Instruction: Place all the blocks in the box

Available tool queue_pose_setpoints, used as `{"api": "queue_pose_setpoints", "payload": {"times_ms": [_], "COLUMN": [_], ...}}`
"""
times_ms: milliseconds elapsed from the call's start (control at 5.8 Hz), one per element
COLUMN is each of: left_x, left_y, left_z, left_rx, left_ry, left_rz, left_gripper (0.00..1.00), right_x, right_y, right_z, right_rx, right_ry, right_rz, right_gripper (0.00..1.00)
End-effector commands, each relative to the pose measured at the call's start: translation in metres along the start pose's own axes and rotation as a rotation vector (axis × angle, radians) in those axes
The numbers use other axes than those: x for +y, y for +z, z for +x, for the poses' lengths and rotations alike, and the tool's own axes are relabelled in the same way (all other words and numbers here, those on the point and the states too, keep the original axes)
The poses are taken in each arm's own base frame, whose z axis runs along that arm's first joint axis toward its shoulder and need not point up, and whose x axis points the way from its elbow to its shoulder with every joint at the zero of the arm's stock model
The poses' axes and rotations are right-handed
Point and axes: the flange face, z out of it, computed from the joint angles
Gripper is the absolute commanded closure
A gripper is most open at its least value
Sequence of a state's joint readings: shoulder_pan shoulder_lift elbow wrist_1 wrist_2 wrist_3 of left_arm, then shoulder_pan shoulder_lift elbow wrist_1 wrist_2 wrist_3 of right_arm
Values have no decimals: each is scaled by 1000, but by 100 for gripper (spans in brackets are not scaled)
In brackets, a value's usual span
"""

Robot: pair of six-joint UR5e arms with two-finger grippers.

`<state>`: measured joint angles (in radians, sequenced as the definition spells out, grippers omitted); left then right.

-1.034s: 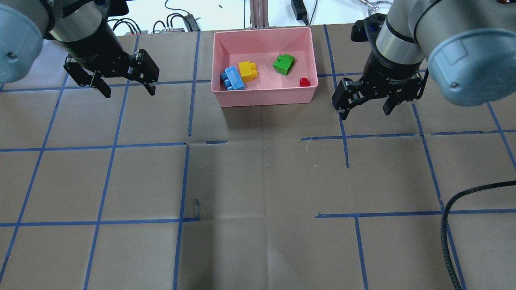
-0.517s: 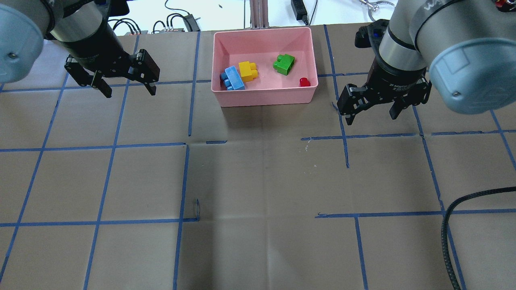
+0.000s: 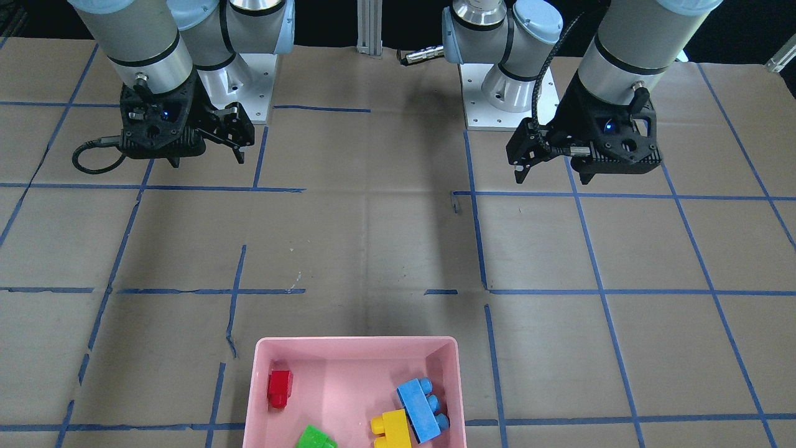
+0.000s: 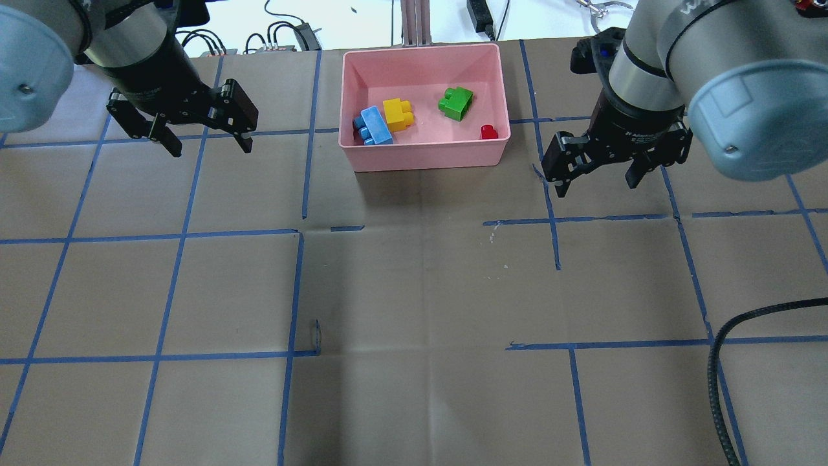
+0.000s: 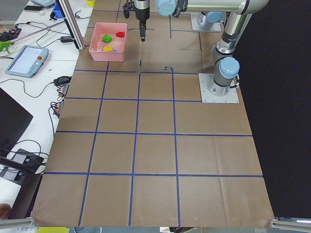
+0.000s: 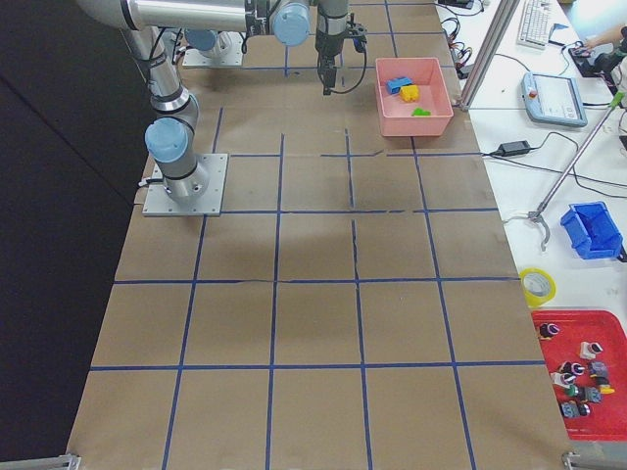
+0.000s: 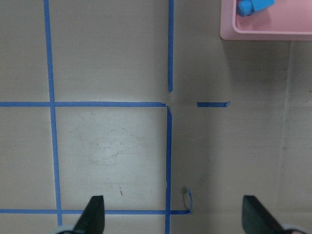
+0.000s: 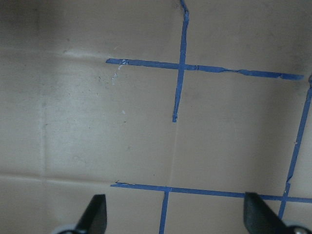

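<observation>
a: first entry, from the left?
b: left gripper. black, hard-edged, jaws spread wide, empty. it hangs over the table at the box's 9 o'clock, well apart from it.
a: the table itself?
b: papered brown, matt and creased, gridded with blue tape.
a: next?
b: box. smooth pink plastic, a shallow rectangle with rounded corners, at the table's 12 o'clock in the overhead view.
a: contents?
b: glossy studded plastic bricks, all inside. the blue brick is the longest, tipped on its side at 8 o'clock. it touches the yellow brick, just to its right. the green brick, stepped, sits near 3 o'clock. the red brick, the smallest, is in the 4 o'clock corner.
a: last entry?
b: right gripper. black, jaws wide apart, empty, at the box's 4 o'clock and clear of it. a black braided cable shows at the overhead view's 4 o'clock.
a: differences between views?
b: the left wrist view catches a box corner and a bit of blue at its 1 o'clock. the right wrist view shows only table and tape. the front-facing view cuts off the green brick at its lower edge.
a: tally?
b: two grippers, one box, four bricks, one of each colour.
</observation>
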<state>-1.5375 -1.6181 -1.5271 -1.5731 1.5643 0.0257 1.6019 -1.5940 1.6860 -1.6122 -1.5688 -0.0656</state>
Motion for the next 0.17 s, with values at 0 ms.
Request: {"api": "queue_pose_setpoints", "payload": {"times_ms": [0], "left_x": [-1], "left_y": [5], "left_z": [1], "left_rx": [3], "left_ry": [0], "left_rz": [-6], "left_gripper": [0], "right_x": [-1], "right_y": [-1], "right_z": [1], "right_rx": [-1], "right_ry": [2], "right_rz": [3], "right_gripper": [0]}}
